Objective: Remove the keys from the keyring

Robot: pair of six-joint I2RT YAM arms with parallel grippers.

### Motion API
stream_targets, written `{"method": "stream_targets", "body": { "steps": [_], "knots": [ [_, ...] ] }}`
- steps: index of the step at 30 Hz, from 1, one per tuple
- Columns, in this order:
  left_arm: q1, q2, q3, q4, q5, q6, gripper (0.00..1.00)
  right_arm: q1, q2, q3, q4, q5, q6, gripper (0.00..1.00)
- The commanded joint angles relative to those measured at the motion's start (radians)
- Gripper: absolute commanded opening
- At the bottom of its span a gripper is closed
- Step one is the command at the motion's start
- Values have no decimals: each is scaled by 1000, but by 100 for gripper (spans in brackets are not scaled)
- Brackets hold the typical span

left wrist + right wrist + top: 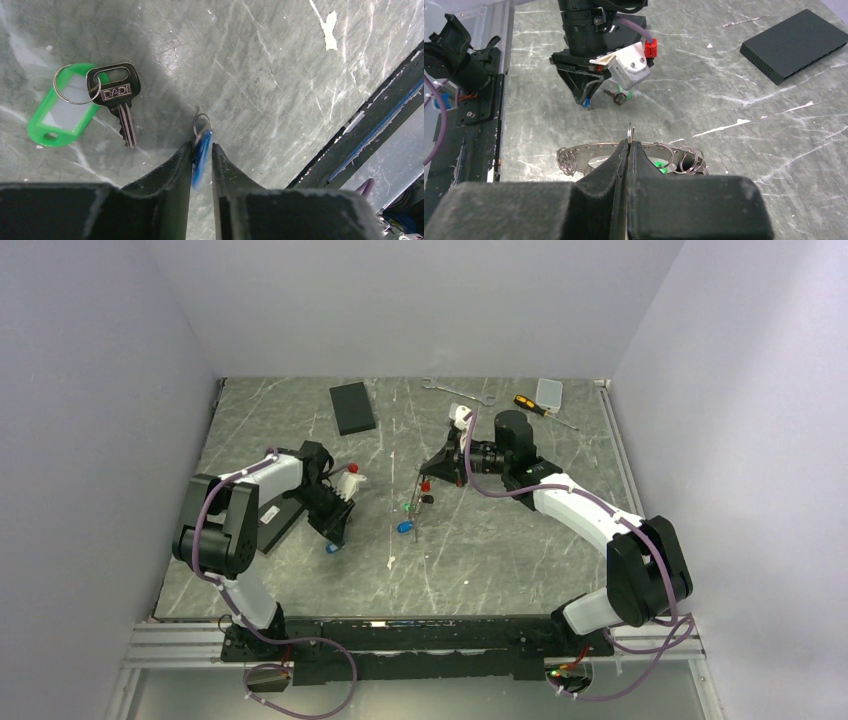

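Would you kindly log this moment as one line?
left gripper: blue tag between jaws, grip unclear | right gripper: shut on keyring | green-tagged key: on table

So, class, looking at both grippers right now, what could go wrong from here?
1. The blue tag sits loosely between the left gripper's parted fingers; it may drop against the green-tagged key and tangle.
2. The right gripper pinches the thin keyring only at its fingertips; the hanging keys could make it slip.

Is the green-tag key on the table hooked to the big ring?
No, it is off. The green-tag key lies flat on the table, joined only to its own small ring.
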Motion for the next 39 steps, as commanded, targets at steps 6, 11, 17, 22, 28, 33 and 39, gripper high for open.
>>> {"method": "stream_targets", "body": {
  "steps": [6,11,17,22,28,33,39],
  "knots": [
    [5,-20,-2,2,16,20,42,-17,-35,26,23,-25,11,0],
    [5,-51,26,-29,50,2,60,-47,-61,61,-61,-31,-12,0],
    [5,-105,83,-42,101,-30,95,-116,-133,91,-235,-49,-46,0],
    [5,-104,130,-27,116,-52,100,-191,-224,119,-415,-46,-109,0],
    [5,-104,167,-16,131,-70,99,-250,-341,159,-706,35,-247,0],
    [5,-107,178,-9,139,-88,99,-264,-435,166,-856,151,-298,0],
    [5,-107,188,-4,141,-96,100,-264,-478,155,-947,209,-348,0]
  ]
}}
